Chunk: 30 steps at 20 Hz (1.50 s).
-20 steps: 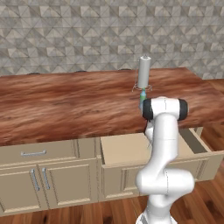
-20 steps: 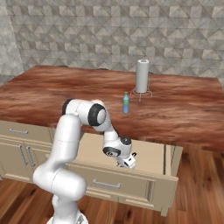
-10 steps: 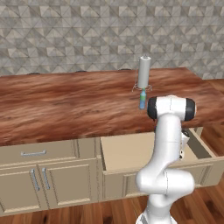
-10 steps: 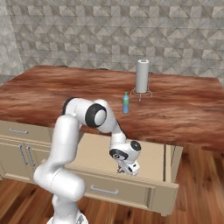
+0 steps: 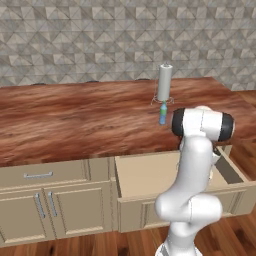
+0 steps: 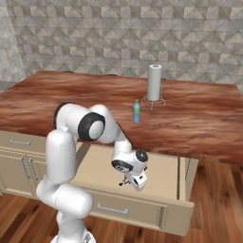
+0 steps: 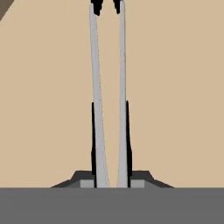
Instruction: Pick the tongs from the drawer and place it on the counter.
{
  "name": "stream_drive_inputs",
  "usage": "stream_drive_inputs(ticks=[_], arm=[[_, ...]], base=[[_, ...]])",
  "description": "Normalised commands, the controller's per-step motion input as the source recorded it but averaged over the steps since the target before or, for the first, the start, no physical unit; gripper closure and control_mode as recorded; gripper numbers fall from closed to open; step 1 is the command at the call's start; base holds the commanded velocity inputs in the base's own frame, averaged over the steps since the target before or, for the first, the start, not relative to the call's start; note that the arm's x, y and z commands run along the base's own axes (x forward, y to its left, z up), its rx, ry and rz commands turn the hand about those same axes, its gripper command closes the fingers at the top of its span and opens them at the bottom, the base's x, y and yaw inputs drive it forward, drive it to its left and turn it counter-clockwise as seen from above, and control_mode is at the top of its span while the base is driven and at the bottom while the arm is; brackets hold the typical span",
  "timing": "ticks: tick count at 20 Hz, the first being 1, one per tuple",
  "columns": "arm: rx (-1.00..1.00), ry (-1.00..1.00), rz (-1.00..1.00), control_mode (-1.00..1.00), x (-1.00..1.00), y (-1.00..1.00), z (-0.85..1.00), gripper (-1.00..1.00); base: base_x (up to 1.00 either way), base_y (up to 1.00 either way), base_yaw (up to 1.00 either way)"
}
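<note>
The tongs (image 7: 97,78) lie along the hand view as two pale silvery arms with dark ends at the top, over the tan floor of the drawer (image 7: 175,87). My gripper (image 7: 110,105) is shut on the tongs, with its dark fingers (image 7: 93,131) pressed against the outer sides of both arms. In the right base view the gripper (image 6: 126,182) is low inside the open drawer (image 6: 161,173), near its front. In the left base view my arm covers the hand, and the drawer (image 5: 145,175) stands pulled out below the reddish-brown counter (image 5: 75,120).
A small blue-green bottle (image 6: 136,111) and a tall grey cylinder (image 6: 154,82) stand on the counter behind the drawer. Tan cabinet doors with silver handles (image 5: 45,205) and a narrower drawer front (image 5: 40,175) sit to the left. The floor is wood.
The arm has swung further out over the drawer and the hand has sunk a little lower into it. The bottle and the cylinder have not moved, but the drawer has slid further open.
</note>
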Motion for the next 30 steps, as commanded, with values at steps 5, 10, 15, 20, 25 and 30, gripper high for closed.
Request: stream_drive_inputs(ticks=[5, 10, 15, 20, 25, 30], arm=[[-0.17, -0.06, -0.18, -1.0, 0.0, 0.51, 0.92, 1.0], [-0.09, -0.02, -0.24, -1.0, -0.1, 0.43, 0.88, 1.0], [-0.02, 0.0, -0.3, -1.0, -0.06, 0.34, 0.97, 1.0], [0.0, 0.0, -0.36, -1.0, 0.0, 0.25, 1.0, 1.0], [0.08, 0.03, -0.34, -1.0, -0.02, 0.19, 0.94, 1.0], [0.07, 0.07, -0.19, -1.0, 0.16, 0.31, 0.99, 1.0]], base=[[0.0, 0.0, 0.0], [0.0, 0.0, 0.0], [0.0, 0.0, 0.0], [0.0, 0.0, 0.0], [0.0, 0.0, 0.0], [0.0, 0.0, 0.0]])
